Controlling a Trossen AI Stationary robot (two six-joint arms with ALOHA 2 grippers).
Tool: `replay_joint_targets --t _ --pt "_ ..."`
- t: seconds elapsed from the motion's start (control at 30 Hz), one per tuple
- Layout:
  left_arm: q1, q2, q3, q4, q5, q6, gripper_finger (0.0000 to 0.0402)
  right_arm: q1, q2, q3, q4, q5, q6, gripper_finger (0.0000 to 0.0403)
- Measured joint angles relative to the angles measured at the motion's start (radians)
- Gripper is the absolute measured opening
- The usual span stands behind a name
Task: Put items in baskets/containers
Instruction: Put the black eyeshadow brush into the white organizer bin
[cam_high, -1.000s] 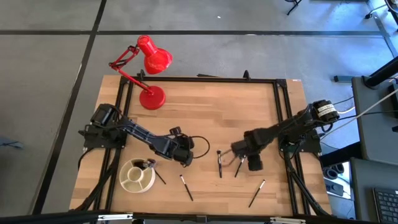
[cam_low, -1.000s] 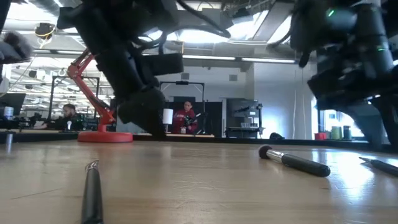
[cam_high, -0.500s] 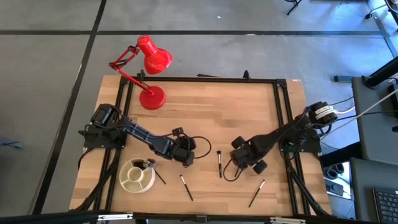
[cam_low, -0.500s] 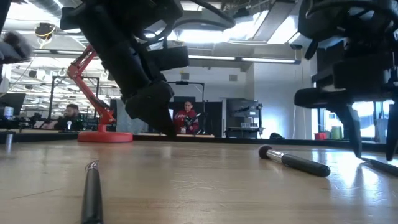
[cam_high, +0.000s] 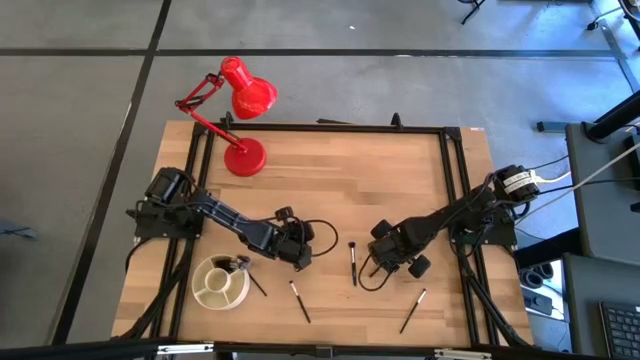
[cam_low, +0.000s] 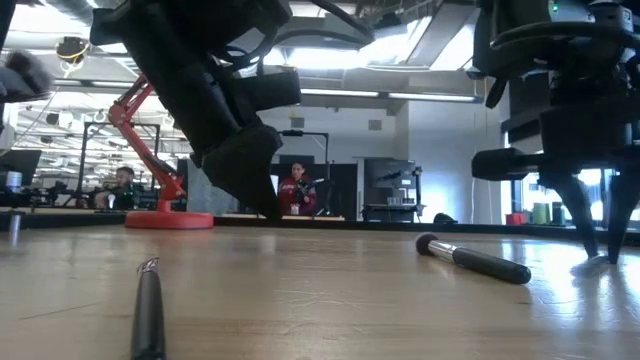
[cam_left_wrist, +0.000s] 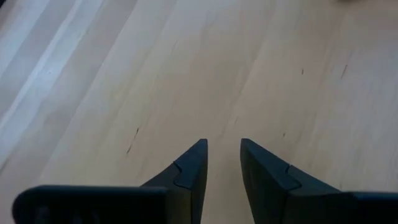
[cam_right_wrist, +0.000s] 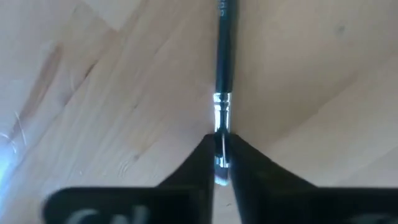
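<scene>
- The right gripper (cam_right_wrist: 219, 163) is down at the table, its two fingers pinched onto the silver ferrule of a brush (cam_right_wrist: 222, 59). The dark handle runs straight out ahead of the fingertips, lying along the wood.
- From above, this right gripper (cam_high: 383, 262) sits well to the right of the white dish (cam_high: 220, 283), with other brushes between them.
- One of those, a second brush (cam_high: 353, 263), lies just left of the right gripper, on the dish side.
- A third brush (cam_high: 299, 301) lies nearer the dish, and a fourth (cam_high: 413, 311) lies farthest from it, beyond the right gripper.
- The dish already holds several brushes at its upper rim.
- The left gripper (cam_left_wrist: 222, 163) hovers over bare wood just right of the dish, fingers a narrow gap apart and holding nothing.
</scene>
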Motion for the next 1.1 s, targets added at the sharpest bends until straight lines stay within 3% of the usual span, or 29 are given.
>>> replay_joint_targets --t 0.07,0.2,0.33,0.57,0.8,0.93,1.1 --pt "0.000 0.000 0.000 0.001 0.000 -0.015 0.0091 -0.002 0.000 -0.002 -0.007 -0.008 0.017 0.0013" --pt "0.000 0.000 0.000 0.002 0.000 -0.019 0.0089 -0.012 0.002 0.013 -0.009 -0.009 0.057 0.0030" --pt "0.001 0.000 0.000 0.007 -0.002 0.006 0.0085 -0.035 0.004 0.059 -0.038 -0.029 0.207 0.0026" --pt "-0.012 0.000 0.001 0.126 -0.001 0.105 0.0075 -0.123 0.007 0.151 -0.012 -0.192 0.507 0.0015" --pt "-0.051 0.000 0.001 0.324 -0.017 0.292 0.0073 -0.216 0.007 0.172 0.004 -0.360 0.599 0.0011" --pt "-0.078 0.000 0.001 0.391 -0.047 0.399 0.0074 -0.279 0.007 0.172 0.087 -0.406 0.721 0.0013" --pt "-0.105 0.000 0.001 0.439 -0.092 0.566 0.0088 -0.349 0.006 0.172 0.262 -0.545 0.890 0.0013"
